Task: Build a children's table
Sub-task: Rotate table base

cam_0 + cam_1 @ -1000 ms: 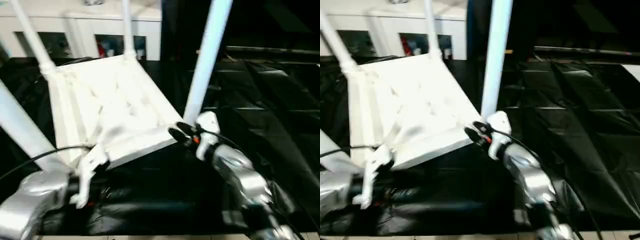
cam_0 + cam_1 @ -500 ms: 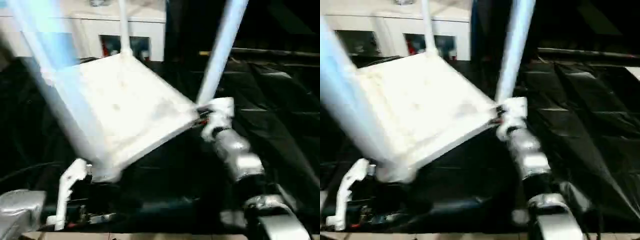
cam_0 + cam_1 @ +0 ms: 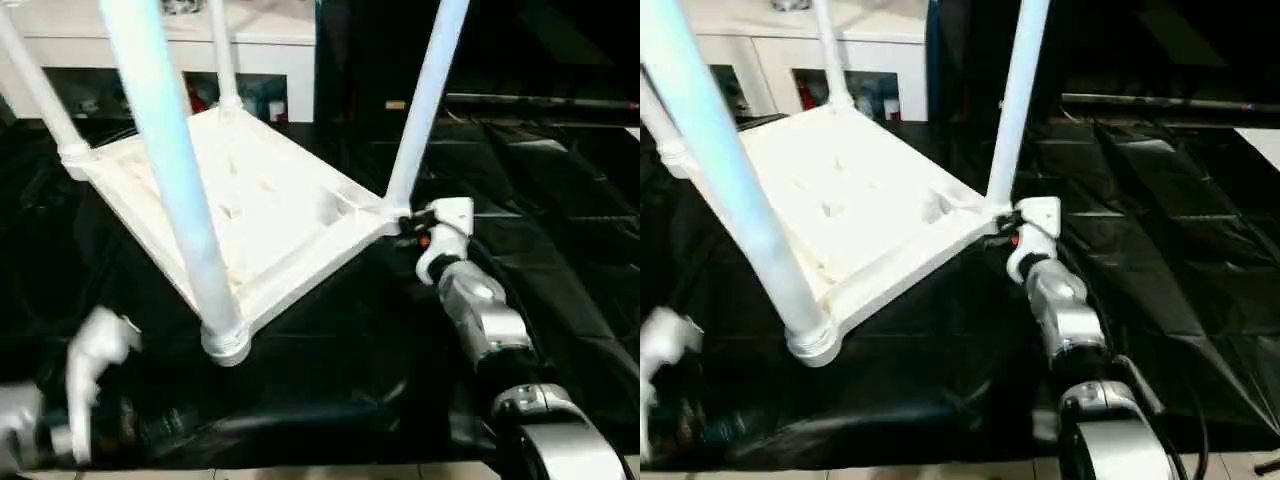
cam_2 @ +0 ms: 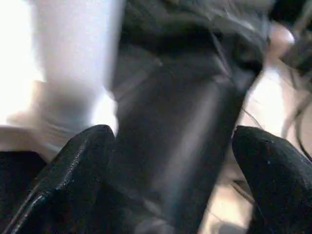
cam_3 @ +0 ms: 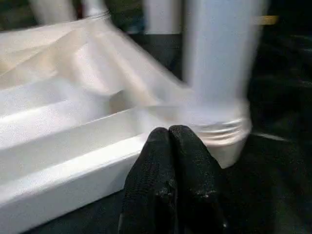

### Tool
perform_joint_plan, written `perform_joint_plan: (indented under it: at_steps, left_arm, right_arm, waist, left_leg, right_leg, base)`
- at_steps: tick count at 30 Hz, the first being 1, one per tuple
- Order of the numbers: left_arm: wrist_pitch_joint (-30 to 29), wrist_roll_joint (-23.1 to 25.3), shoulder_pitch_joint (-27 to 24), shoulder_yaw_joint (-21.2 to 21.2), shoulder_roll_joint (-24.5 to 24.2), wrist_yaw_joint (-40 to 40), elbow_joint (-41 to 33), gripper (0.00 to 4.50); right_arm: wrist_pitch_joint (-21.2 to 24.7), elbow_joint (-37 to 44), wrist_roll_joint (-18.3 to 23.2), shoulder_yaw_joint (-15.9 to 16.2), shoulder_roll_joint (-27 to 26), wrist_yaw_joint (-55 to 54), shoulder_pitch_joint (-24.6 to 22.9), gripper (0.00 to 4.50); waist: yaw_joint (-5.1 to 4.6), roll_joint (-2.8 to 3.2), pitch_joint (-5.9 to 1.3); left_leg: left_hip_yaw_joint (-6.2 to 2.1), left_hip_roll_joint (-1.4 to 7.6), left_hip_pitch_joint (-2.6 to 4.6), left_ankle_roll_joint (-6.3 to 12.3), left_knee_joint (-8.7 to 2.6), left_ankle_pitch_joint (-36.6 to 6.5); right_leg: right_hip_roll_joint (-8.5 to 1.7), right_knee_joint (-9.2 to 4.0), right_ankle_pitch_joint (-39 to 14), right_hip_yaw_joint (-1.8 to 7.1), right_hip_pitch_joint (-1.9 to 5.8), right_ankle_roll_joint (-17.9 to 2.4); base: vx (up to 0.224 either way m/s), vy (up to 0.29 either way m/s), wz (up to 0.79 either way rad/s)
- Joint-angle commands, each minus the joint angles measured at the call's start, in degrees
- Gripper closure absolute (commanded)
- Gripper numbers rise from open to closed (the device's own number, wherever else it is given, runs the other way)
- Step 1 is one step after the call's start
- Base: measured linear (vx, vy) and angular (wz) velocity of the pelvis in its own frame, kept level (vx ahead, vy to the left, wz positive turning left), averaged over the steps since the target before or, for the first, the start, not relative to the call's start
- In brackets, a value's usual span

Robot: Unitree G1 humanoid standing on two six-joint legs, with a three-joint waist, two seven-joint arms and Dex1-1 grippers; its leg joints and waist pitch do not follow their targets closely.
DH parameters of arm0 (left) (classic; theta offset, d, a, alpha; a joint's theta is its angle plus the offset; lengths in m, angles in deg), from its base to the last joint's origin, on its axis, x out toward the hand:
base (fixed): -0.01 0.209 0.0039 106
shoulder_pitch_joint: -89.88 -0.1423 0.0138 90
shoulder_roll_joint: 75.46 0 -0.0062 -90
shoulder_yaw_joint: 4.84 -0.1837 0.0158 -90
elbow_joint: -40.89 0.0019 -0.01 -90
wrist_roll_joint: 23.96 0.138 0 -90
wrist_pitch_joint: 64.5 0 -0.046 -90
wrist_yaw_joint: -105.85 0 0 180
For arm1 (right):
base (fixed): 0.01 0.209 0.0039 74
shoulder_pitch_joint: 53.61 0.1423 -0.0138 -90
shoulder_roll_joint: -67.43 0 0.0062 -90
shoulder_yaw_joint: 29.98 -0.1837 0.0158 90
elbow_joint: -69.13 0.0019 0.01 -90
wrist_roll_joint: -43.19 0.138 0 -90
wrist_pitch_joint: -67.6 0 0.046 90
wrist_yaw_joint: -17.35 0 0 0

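The children's table lies upside down and tilted on black sheeting, its ribbed white tabletop [image 3: 260, 200] facing up. White legs rise from the corner sockets: a near one [image 3: 170, 180], a right one [image 3: 425, 100], and two far ones [image 3: 225, 55]. My right gripper [image 3: 405, 228] is shut at the tabletop's right corner. Its black fingertips [image 5: 168, 141] press together against the rim, just below that leg's socket [image 5: 222, 129]. My left gripper [image 4: 170, 161] is open with only black sheeting between its fingers. Its white wrist piece [image 3: 98, 352] hangs low at the left, apart from the near corner.
A white cabinet [image 3: 270, 60] with glass doors stands behind the table. Creased black sheeting [image 3: 560, 250] covers the work surface, with a dark bar [image 3: 540, 100] across the back right. A pale floor strip runs along the near edge.
My left gripper has let go of the tabletop's near corner, opened wide and dropped back to the lower left. The right gripper closed at the right corner. The table swung, bringing the near leg toward the middle.
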Motion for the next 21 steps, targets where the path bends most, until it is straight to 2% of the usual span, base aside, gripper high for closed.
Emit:
perform_joint_plan:
  at_steps: [1, 2, 3, 5, 7, 8, 10, 11, 12, 14, 15, 16, 18, 21]
  left_arm:
    - [0.6, -1.1, 1.4, 1.6, -0.3, -0.5, 0.5, 0.06]
    - [0.6, -1.9, 2.9, 2.3, -0.1, -1.3, 1.1, 0.06]
    - [0.4, -2.4, 4.1, 2.7, 0.1, -2.0, 1.5, 0.06]
    - [0.5, -2.6, 4.9, 2.9, 0.1, -2.4, 1.8, 0.06]
    - [1.1, -2.7, 5.9, 2.6, 0.3, -2.8, 2.3, 0.06]
    - [1.4, -3.0, 6.5, 2.4, 0.6, -3.0, 2.3, 0.06]
    - [2.1, -3.6, 8.7, 1.5, 2.1, -3.9, 2.4, 0.06]
    - [2.9, -3.5, 11.2, -0.3, 3.7, -4.6, 3.0, 0.06]
    - [3.1, -3.4, 11.6, -0.7, 3.9, -4.7, 3.1, 0.06]
    - [4.5, -2.2, 15.1, -3.9, 6.1, -5.7, 4.2, 0.06]
    - [4.5, -2.2, 15.1, -3.9, 6.1, -5.7, 4.2, 0.06]
    - [4.9, -1.9, 17.0, -5.6, 7.3, -5.9, 4.7, 0.06]
    - [5.0, -1.8, 18.9, -7.6, 8.4, -6.1, 5.0, 0.06]
    - [5.0, -1.8, 23.0, -12.2, 10.9, -5.4, 5.2, 0.06]
  right_arm:
    - [1.6, 1.4, -1.0, 1.2, 1.1, 1.2, -1.0, 4.43]
    - [2.3, 2.0, -1.5, 2.0, 1.6, 1.9, -2.0, 4.43]
    - [2.6, 2.4, -2.1, 2.6, 1.9, 2.2, -2.8, 4.43]
    - [2.7, 2.6, -2.4, 2.9, 2.1, 2.2, -3.4, 4.43]
    - [3.3, 2.7, -2.6, 3.1, 1.9, 2.6, -4.0, 4.43]
    - [3.4, 2.6, -2.7, 3.2, 1.8, 2.9, -4.0, 4.43]
    - [4.5, 2.9, -2.9, 4.0, 1.4, 4.0, -4.3, 4.43]
    - [6.1, 3.7, -2.7, 5.4, 1.0, 5.8, -4.7, 4.43]
    - [6.3, 3.8, -2.8, 5.7, 0.9, 6.1, -4.7, 4.43]
    - [6.5, 3.5, -3.2, 7.0, 0.2, 7.3, -4.2, 4.43]
    - [6.5, 3.5, -3.2, 7.0, 0.2, 7.3, -4.2, 4.43]
    - [6.2, 2.8, -3.5, 7.3, -0.3, 7.6, -3.6, 4.43]
    - [5.9, 1.7, -4.0, 7.4, -0.9, 7.5, -2.7, 4.43]
    - [5.2, -0.7, -4.6, 7.8, -1.9, 7.4, -0.7, 4.43]
  waist:
    - [0.00, 1.31, -3.06]
    - [-0.05, 1.45, -3.07]
    - [0.01, 1.38, -3.09]
    - [0.08, 1.30, -2.99]
    - [-0.14, 1.12, -2.94]
    - [-0.23, 1.22, -2.94]
    - [-0.29, 1.21, -2.96]
    - [-0.27, 1.01, -2.96]
    - [-0.14, 1.14, -2.99]
    - [-0.12, 0.92, -3.05]
    - [0.00, 0.98, -3.12]
    - [-0.02, 0.80, -3.16]
    - [0.07, 0.89, -3.16]
    - [0.20, 0.63, -3.25]
  left_leg:
    - [1.03, -1.00, 0.48, 0.41, -3.69, -13.4]
    - [0.98, -0.99, 0.40, 0.32, -3.70, -13.4]
    - [1.07, -1.00, 0.54, 0.21, -3.65, -14.1]
    - [1.01, -1.04, 0.32, -0.09, -3.69, -14.4]
    - [0.94, -1.04, 0.22, -0.20, -3.70, -15.3]
    - [0.90, -1.07, 0.15, -0.23, -3.72, -15.4]
    - [0.94, -1.02, 0.31, -0.35, -3.65, -15.9]
    - [0.95, -1.04, 0.30, -0.26, -3.64, -15.8]
    - [0.87, -0.98, 0.26, -0.36, -3.62, -15.4]
    - [0.88, -0.96, 0.14, -0.19, -3.60, -15.0]
    - [0.93, -0.92, 0.31, -0.37, -3.48, -14.8]
    - [0.95, -0.91, 0.20, -0.34, -3.44, -14.4]
    - [0.91, -0.92, 0.17, -0.65, -3.46, -14.3]
    - [0.97, -0.94, 0.22, -0.94, -3.38, -13.9]
  right_leg:
    - [-0.71, -3.26, -4.7, 1.27, 2.29, -13.1]
    - [-0.79, -3.18, -4.5, 1.27, 2.37, -13.3]
    - [-0.72, -3.28, -4.8, 1.24, 2.29, -13.4]
    - [-0.87, -3.29, -5.8, 1.28, 2.48, -13.2]
    - [-1.01, -3.43, -8.2, 1.32, 2.48, -12.8]
    - [-1.02, -3.44, -8.6, 1.34, 2.55, -12.7]
    - [-1.01, -3.57, -9.4, 1.39, 2.36, -12.7]
    - [-0.94, -3.54, -9.2, 1.39, 2.34, -12.8]
    - [-1.04, -3.44, -8.9, 1.43, 2.41, -12.9]
    - [-1.13, -3.37, -8.9, 1.42, 2.46, -12.9]
    - [-1.19, -3.35, -8.8, 1.48, 2.34, -12.9]
    - [-1.22, -3.27, -8.2, 1.52, 2.39, -13.0]
    - [-1.18, -3.16, -8.3, 1.49, 2.41, -13.0]
    - [-1.28, -3.09, -8.1, 1.50, 2.41, -13.3]
  base:
    - [0.000, 0.000, 0.00]
    - [0.000, 0.000, 0.00]
    - [0.000, 0.000, 0.00]
    - [0.000, 0.000, 0.00]
    - [0.000, 0.000, 0.00]
    - [0.000, 0.000, 0.00]
    - [0.000, 0.000, 0.00]
    - [0.000, 0.000, 0.00]
    - [0.000, 0.000, 0.00]
    - [0.000, 0.000, 0.00]
    - [0.000, 0.000, 0.00]
    - [0.000, 0.000, 0.00]
    - [0.000, 0.000, 0.00]
    - [0.000, 0.000, 0.00]
